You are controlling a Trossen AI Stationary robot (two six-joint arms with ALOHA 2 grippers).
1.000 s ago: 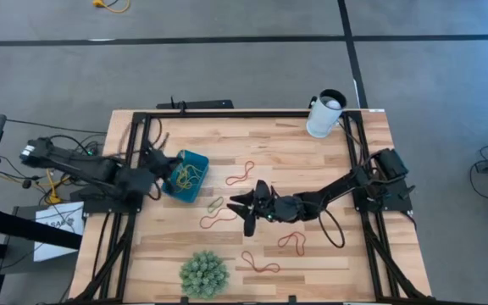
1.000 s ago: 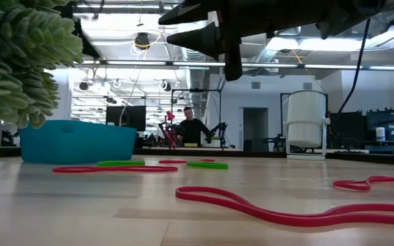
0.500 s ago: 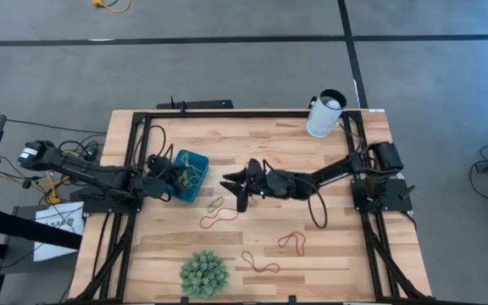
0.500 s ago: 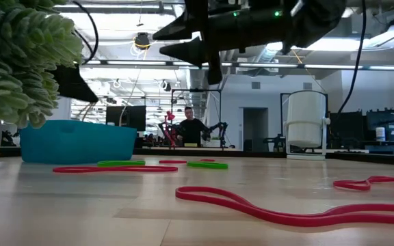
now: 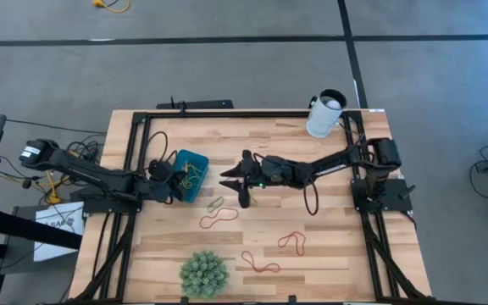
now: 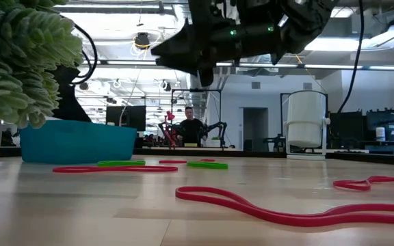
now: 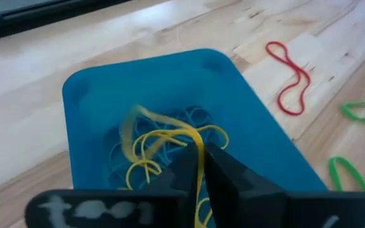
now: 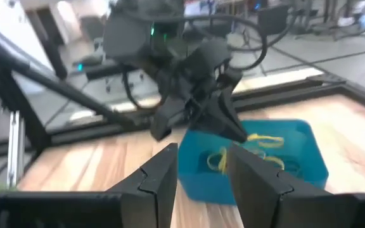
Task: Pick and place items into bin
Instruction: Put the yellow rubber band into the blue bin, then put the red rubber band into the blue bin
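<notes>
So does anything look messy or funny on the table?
Rubber bands lie scattered on the wooden table, outside the teal bin. One yellow band hangs between the left gripper's fingers over the bin.

A light wooden bench (image 5: 252,148) stands on grey carpet tile floor (image 5: 227,68) crossed by dark seams. Level across the bench, a large open hall shows white walls, long ceiling strip lights (image 6: 149,63), a dark doorway (image 6: 256,128) and a seated person (image 6: 191,127) among dark equipment racks.

Robotics lab, framed test table (image 5: 252,144), open-plan workstations behind
</notes>
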